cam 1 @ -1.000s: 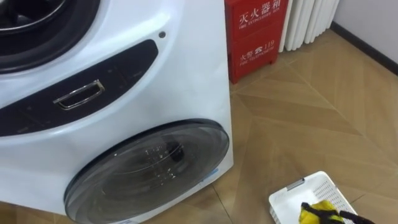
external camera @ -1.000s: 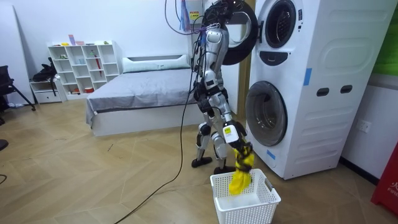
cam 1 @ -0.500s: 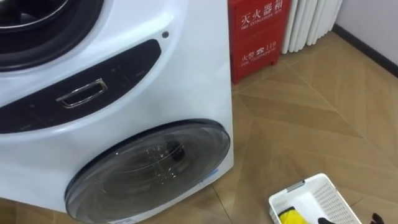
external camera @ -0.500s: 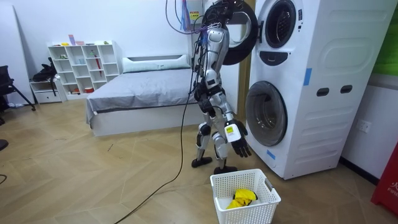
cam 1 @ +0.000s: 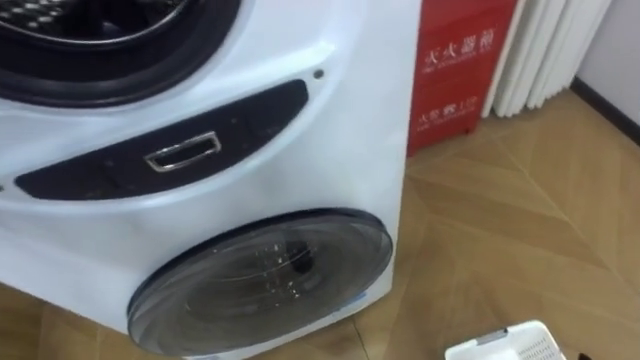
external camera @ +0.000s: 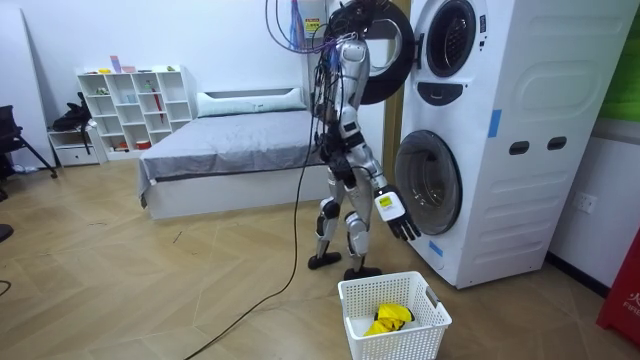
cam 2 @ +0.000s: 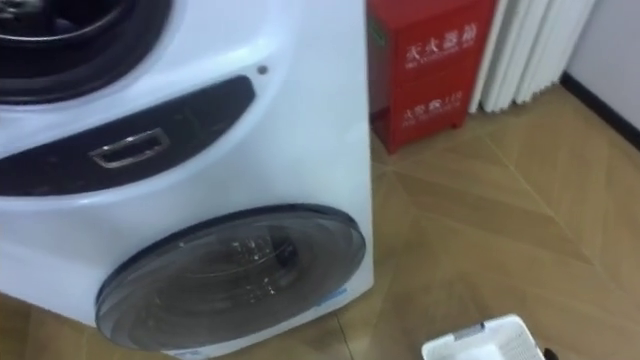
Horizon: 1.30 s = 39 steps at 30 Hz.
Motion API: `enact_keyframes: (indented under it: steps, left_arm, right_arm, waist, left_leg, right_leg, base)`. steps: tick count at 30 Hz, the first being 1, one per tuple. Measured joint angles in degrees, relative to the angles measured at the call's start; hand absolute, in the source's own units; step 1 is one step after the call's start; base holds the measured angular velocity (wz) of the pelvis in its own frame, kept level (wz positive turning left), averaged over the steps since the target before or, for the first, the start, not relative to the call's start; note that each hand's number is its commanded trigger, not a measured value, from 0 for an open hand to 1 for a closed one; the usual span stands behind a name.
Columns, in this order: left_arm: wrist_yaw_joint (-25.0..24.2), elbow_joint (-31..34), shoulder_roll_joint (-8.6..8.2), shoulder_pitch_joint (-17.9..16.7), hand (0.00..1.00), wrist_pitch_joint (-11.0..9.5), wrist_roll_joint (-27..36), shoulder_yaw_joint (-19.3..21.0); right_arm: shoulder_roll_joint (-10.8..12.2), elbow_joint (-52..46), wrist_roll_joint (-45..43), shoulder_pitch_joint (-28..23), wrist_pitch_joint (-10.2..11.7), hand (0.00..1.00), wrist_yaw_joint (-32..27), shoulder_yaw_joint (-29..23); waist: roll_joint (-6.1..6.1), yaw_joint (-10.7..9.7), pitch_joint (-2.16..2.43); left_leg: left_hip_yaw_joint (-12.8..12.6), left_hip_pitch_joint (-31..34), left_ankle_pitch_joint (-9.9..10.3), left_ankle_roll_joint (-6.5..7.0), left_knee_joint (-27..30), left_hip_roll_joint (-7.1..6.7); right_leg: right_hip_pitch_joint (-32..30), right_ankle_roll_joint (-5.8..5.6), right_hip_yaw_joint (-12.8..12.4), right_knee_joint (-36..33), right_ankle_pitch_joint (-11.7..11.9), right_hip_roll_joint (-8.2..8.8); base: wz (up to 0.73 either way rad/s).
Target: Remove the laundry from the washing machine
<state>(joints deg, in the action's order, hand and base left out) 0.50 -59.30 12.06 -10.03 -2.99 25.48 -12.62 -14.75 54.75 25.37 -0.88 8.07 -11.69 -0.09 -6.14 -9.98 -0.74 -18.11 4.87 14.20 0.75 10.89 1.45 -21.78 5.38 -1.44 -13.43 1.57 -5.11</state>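
— What is the right hand [external camera: 395, 215] doing?

— It hangs low in front of the robot, with its fingers [external camera: 408, 230] loosely spread and pointing down. It holds nothing. It is near the lower door [external camera: 430, 185] of the washing machine [external camera: 500, 150] but apart from it.

— And the clothes?

— A yellow cloth [external camera: 388, 318] lies bunched in the bottom of the white basket [external camera: 392, 283]. The basket stands on the wooden floor [external camera: 150, 290], below the hand and a little nearer the room camera. In the eye views, a corner of the basket shows at the lower right, near the machine's right front corner.

— How does the machine look?

— It is two white units, one stacked on the other. The lower door is round glass and shut. Above it is a dark panel [cam 1: 250, 115] with a shiny handle [cam 1: 182, 153], and above that the dark rim of the upper drum opening [cam 1: 110, 50]. The upper door [external camera: 380, 50] stands swung open toward the room view's left, beside the robot's head.

— Where does the robot stand?

— Upright, close before the machine and facing it.

— What lies farther out?

— A red cabinet [cam 1: 460, 70] stands right of the machine at the far wall, with a white radiator [cam 1: 545, 50] just right of it. Behind the robot, at the room view's left, are a bed [external camera: 220, 150] and a white shelf [external camera: 130, 105].
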Motion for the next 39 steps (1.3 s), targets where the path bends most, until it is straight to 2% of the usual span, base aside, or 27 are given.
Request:
enact_keyframes:
  steps: [1, 3, 6, 7, 10, 13, 16, 19, 25, 29, 32, 33, 37, 39]
  left_arm:
    - [-0.01, -0.25, -0.27, -0.17, 0.0, 0.0, -0.48, 0.68]
    - [-0.01, -1.95, -0.56, 0.41, 0.0, 0.03, -1.71, 2.06]
    - [0.0, -2.87, -1.23, -0.1, 0.0, 0.03, -3.66, 4.96]
    - [0.08, -2.77, -1.7, -0.66, 0.0, 0.04, -4.02, 5.9]
    - [0.56, -2.76, -2.94, -2.14, 0.0, 0.05, -4.81, 6.93]
    - [1.43, -2.92, -4.4, -2.42, 0.0, 0.05, -4.86, 7.8]
    - [1.67, -2.91, -4.73, -2.49, 0.0, 0.06, -5.65, 8.16]
    - [1.86, -2.91, -4.73, -2.48, 0.0, 0.06, -6.08, 8.18]
    - [1.87, -2.93, -4.82, -2.51, 0.0, 0.06, -7.61, 9.99]
    - [1.87, -2.91, -4.83, -2.44, 0.0, 0.17, -7.62, 10.1]
    - [1.87, -2.89, -4.84, -2.47, 0.0, 0.23, -7.67, 10.5]
    - [1.87, -2.9, -4.86, -2.48, 0.0, 0.25, -7.68, 10.85]
    - [1.86, -2.98, -4.84, -2.58, 0.0, 0.48, -7.66, 11.52]
    - [1.82, -3.19, -4.91, -2.65, 0.0, 0.55, -7.67, 12.02]
  right_arm:
    - [0.0, 2.55, 0.06, -0.75, -0.3, 0.0, 1.3, -0.02]
    - [0.29, 6.32, 0.1, -1.68, -0.71, 0.0, 2.85, 0.13]
    - [1.6, 11.84, 0.5, -3.35, -1.13, 0.0, 5.34, 0.14]
    - [2.25, 12.06, 0.37, -4.36, -2.04, 0.0, 6.13, 0.14]
    - [4.33, 12.2, 0.38, -6.94, -2.71, 0.0, 7.67, 0.15]
    - [5.8, 13.18, 0.56, -8.18, -2.96, 0.0, 8.16, 0.12]
    - [6.61, 14.02, -0.6, -8.06, -3.88, 0.0, 8.89, 0.17]
    - [6.83, 14.06, -1.74, -7.8, -4.44, 0.0, 9.26, 1.1]
    - [6.89, 14.08, -1.98, -7.26, -4.47, 0.0, 9.32, 1.16]
    - [7.0, 14.08, -1.93, -7.22, -4.5, 0.0, 9.28, 1.27]
    - [7.22, 14.07, -1.91, -7.09, -5.08, 0.0, 9.12, 1.26]
    - [7.26, 14.08, -1.9, -7.05, -5.27, 0.0, 9.11, 1.29]
    - [7.7, 14.07, -1.9, -6.93, -5.27, 0.0, 9.18, 1.39]
    - [7.76, 14.13, -1.89, -6.97, -5.32, 0.0, 9.27, 1.39]
  waist:
    - [0.31, 0.67, 0.26]
    - [0.87, 1.75, 0.5]
    - [2.33, 3.88, 0.24]
    - [2.79, 4.26, 0.23]
    - [3.73, 4.47, 0.43]
    - [4.08, 5.71, 0.54]
    - [4.31, 5.97, 0.56]
    - [4.71, 7.02, 0.34]
    - [5.24, 7.83, 0.08]
    - [5.31, 8.18, 0.1]
    - [5.42, 8.73, 0.3]
    - [5.71, 8.84, 0.19]
    - [6.0, 8.85, 0.36]
    - [6.04, 9.05, 0.29]
  left_leg:
    - [1.16, -0.99, -0.38, -0.63, -0.57, 0.07]
    - [2.53, -2.71, -0.59, -0.94, -1.42, 0.24]
    - [4.1, -5.53, -0.35, -1.41, -1.72, 1.03]
    - [4.72, -6.5, -0.27, -1.51, -1.94, 1.27]
    - [6.87, -8.29, -0.09, -1.65, -2.28, 1.52]
    - [8.12, -9.3, 0.17, -1.56, -2.27, 1.85]
    - [9.81, -9.99, 0.31, -1.48, -2.28, 1.83]
    - [10.14, -10.61, 0.4, -1.33, -2.38, 1.83]
    - [10.98, -11.3, 0.5, -1.29, -2.47, 1.91]
    - [11.74, -11.63, 0.52, -1.29, -2.61, 1.91]
    - [12.0, -11.99, 0.52, -1.29, -2.6, 1.97]
    - [12.01, -12.27, 0.52, -1.3, -2.6, 2.02]
    - [12.15, -12.9, 0.58, -1.39, -2.67, 2.06]
    - [12.14, -13.55, 0.59, -1.4, -2.89, 2.13]
  right_leg:
    - [1.04, 0.19, 0.86, -0.1, -0.58, 0.09]
    - [2.72, 0.45, 2.07, -0.29, -1.49, 0.18]
    - [5.93, 0.73, 3.89, -0.15, -2.85, -0.02]
    - [7.08, 0.71, 4.63, -0.08, -3.38, -0.02]
    - [9.48, 0.98, 6.08, 0.09, -4.17, 0.12]
    - [11.79, 0.86, 7.42, 1.78, -4.13, 0.12]
    - [13.1, 0.56, 8.27, 2.02, -4.49, 0.29]
    - [13.75, 0.45, 8.49, 2.03, -4.78, 0.32]
    - [15.03, 0.27, 9.52, 2.8, -5.06, 0.47]
    - [15.55, 0.23, 9.92, 2.83, -5.14, 0.5]
    - [15.99, 0.27, 10.13, 2.78, -5.33, 0.51]
    - [16.3, 0.28, 10.16, 2.8, -5.4, 0.49]
    - [16.98, 0.23, 10.26, 2.79, -5.67, 0.46]
    - [17.58, 0.23, 10.26, 2.88, -5.68, 0.39]
  base:
    - [0.42]
    - [0.37]
    - [0.3]
    - [0.3]
    - [0.36]
    - [0.26]
    - [0.26]
    - [0.06]
    - [0.09]
    - [0.09]
    - [0.05]
    - [0.0]
    - [0.01]
    - [0.0]
